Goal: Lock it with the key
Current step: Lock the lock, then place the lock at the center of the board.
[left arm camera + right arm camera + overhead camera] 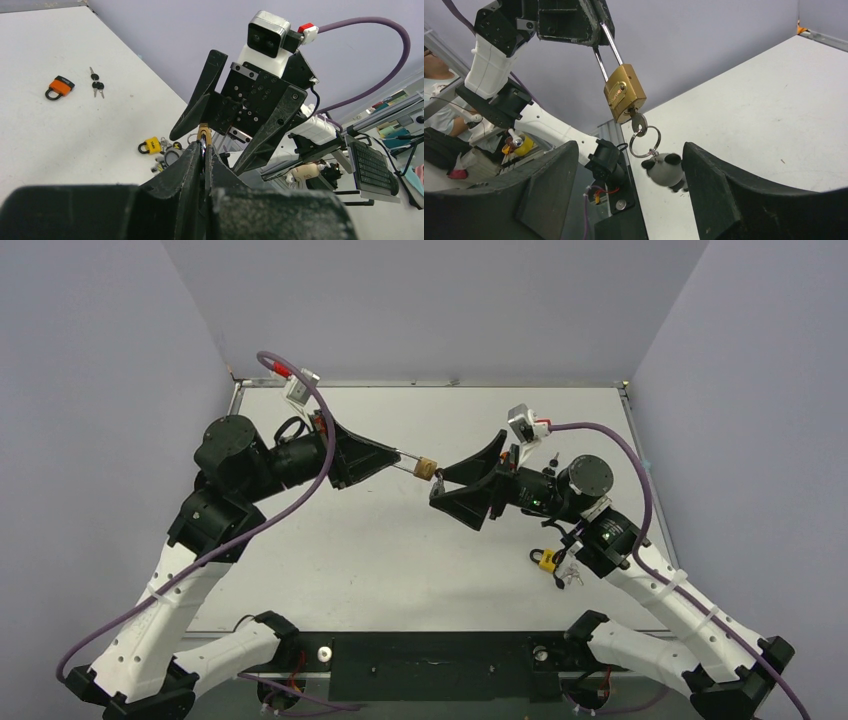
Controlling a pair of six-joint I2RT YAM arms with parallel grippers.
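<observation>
Both arm bases sit at the near edge of the table [330,570]. The right arm rises from the near right corner, bends at the elbow and points its wrist left toward the table centre. A yellow padlock [547,560] lies on the table just beside this arm's wrist joint, partly covered by it in the top view.

The right end effector [437,487] is released, with its fingers [549,185] spread wide. The key [639,121] hangs in the gap between them and touches neither finger. A split ring [644,141] and a panda charm [666,171] hang below the key. The charm lies close to one finger, and contact there cannot be determined.

The left arm rises from the near left corner, folds at the elbow and reaches right, meeting the right arm above mid-table. The left end effector [398,452] is clenched on the long shackle [606,50] of the brass padlock [427,468]. The padlock is held clear of the table, with the key seated in its keyhole.

In the left wrist view, the fingers hide nearly all of the padlock body. An orange padlock [61,86] and spare keys [96,86] lie on the table, apart from each other and visible in that view. Whether the shackle is latched cannot be determined.
</observation>
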